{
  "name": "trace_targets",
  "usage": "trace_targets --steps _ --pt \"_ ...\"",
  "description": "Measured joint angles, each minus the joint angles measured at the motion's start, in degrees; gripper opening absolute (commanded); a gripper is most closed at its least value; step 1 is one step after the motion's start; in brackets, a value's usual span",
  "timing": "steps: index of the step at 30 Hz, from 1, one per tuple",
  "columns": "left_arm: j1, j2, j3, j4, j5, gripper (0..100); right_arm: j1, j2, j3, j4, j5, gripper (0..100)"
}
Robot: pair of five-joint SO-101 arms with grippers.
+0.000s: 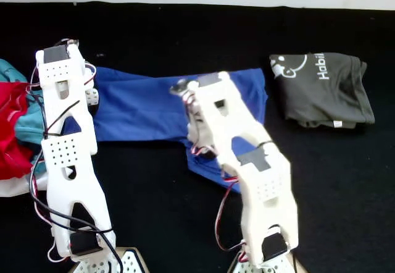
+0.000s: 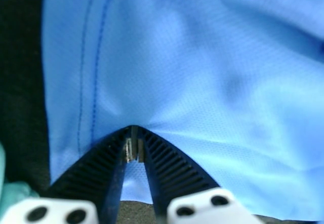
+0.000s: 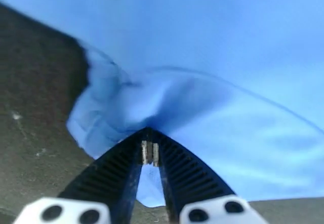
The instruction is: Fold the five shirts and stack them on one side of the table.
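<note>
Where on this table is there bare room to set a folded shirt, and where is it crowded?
Bare table in front of the folded grey shirt; between the left arm and right arm, nearer than the blue shirt; and along the far edge. Crowded: the red and teal pile at the left edge.

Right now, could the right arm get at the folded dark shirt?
Not yet, probably: the right hand is shut on the blue shirt. Otherwise nothing stands between it and the dark shirt.
</note>
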Motion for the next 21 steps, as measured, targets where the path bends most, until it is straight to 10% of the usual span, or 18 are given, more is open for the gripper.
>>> trace_targets --steps 15,21 --pt "0.0 0.0 0.0 0.0 0.0 1 -6.8 -6.1 0.0 7.3 0.0 1.7" --pt "0.0 0.0 0.0 0.0 0.0 1 -7.0 -11.4 0.4 10.3 0.0 21.6"
